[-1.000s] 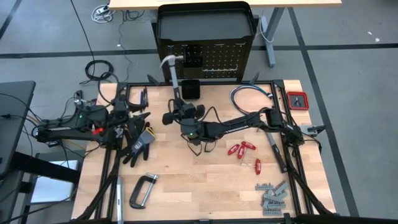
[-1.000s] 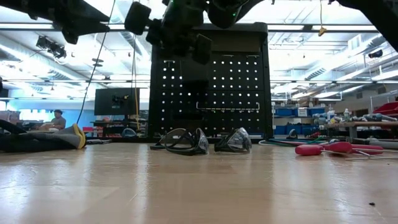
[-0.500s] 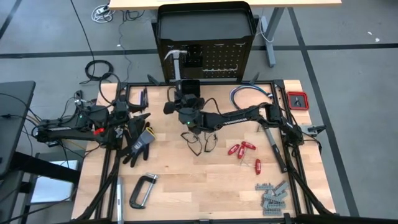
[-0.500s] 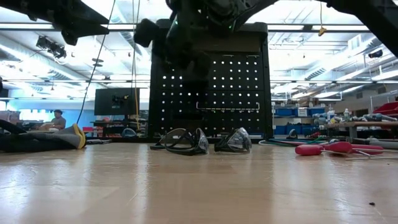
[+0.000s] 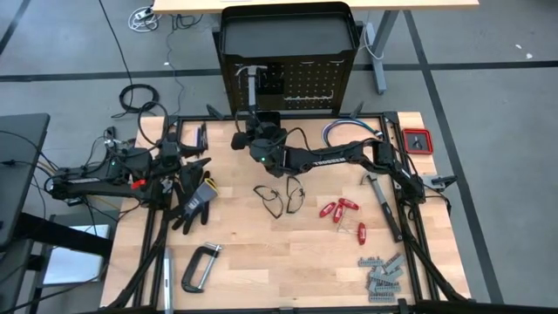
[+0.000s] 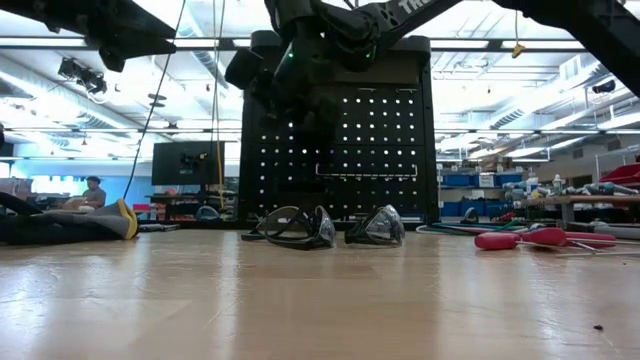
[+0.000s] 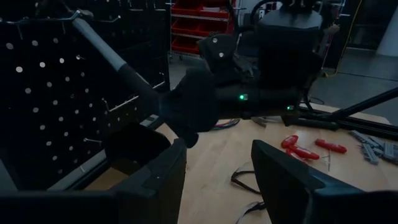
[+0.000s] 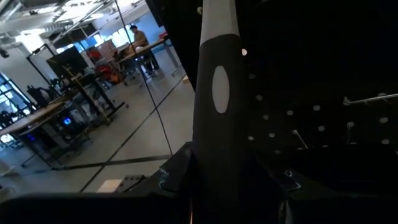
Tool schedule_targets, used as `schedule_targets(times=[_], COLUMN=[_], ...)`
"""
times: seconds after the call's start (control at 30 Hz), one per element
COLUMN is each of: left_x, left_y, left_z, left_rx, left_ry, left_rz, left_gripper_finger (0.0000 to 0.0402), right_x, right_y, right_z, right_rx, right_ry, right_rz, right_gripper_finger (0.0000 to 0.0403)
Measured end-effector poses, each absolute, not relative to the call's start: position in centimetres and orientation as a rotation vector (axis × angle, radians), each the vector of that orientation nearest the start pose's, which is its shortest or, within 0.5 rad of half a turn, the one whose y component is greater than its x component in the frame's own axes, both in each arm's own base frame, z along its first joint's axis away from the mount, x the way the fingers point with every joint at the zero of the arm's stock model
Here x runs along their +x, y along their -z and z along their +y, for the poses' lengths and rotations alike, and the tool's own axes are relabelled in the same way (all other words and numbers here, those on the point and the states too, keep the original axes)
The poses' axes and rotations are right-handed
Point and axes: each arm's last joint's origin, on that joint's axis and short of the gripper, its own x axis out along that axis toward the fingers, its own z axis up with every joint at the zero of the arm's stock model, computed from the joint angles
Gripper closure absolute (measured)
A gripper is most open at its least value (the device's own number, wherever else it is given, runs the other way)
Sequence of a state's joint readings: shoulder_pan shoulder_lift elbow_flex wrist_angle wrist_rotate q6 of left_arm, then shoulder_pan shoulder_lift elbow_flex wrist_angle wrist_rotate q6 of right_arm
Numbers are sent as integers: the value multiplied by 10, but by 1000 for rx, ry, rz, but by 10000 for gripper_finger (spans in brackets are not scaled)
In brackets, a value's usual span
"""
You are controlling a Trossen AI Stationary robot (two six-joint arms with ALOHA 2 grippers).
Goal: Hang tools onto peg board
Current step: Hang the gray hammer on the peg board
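Note:
The hammer (image 5: 248,92) is up in front of the peg board (image 5: 305,83), with its steel head (image 5: 247,72) at the board's upper left. My right gripper (image 5: 253,128) is shut on its handle, above the small black box (image 5: 268,124). The glasses (image 5: 281,196) lie on the table in front of that arm; in the low view the glasses (image 6: 325,226) rest on their frames. Red-handled drivers (image 5: 340,209), a C-clamp (image 5: 199,266) and grey metal pieces (image 5: 381,277) lie on the tabletop. My left gripper (image 5: 199,164) stands open at the table's left, holding nothing. My right gripper pinches the hammer's black grip (image 8: 217,149) between its two fingers (image 8: 177,171), near the handle's lower end. The fingers come about level from the near side toward the peg board and lie across the handle. The hammer is clear of the table, head up, its grey shaft (image 7: 102,46) slanting up toward the board.
A black work glove (image 5: 193,196) lies beside my left gripper. A bundle of blue-white cables (image 5: 349,131) and a red box (image 5: 417,140) sit at the far right. Pegs stick out of the board's face (image 8: 367,98). A person sits far off in the room (image 6: 92,190).
My right gripper has carried the hammer toward the table's far edge and the peg board, rolling its wrist. The hammer's head has gone from left of the board's hole field up to its upper left. The glasses, earlier under the arm, now lie uncovered.

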State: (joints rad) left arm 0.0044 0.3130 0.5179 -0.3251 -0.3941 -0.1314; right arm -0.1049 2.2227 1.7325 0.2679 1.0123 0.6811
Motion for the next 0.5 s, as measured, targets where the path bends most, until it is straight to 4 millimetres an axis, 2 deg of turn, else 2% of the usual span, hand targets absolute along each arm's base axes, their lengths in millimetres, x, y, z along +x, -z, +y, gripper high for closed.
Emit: schedule_targets(times=[0.2,0.5], left_x=[90,90], left_y=[-282,-282], left_z=[12,12], left_rx=[-105,-116], left_ry=[-420,-442], left_rz=[93,88], left_gripper_finger=[214,214], right_x=[498,498], right_y=[-227,-223], right_z=[-83,-90], right_rx=[529,562], right_ry=[1136,1066], right_rz=[-135,-72], right_gripper_finger=[262,260])
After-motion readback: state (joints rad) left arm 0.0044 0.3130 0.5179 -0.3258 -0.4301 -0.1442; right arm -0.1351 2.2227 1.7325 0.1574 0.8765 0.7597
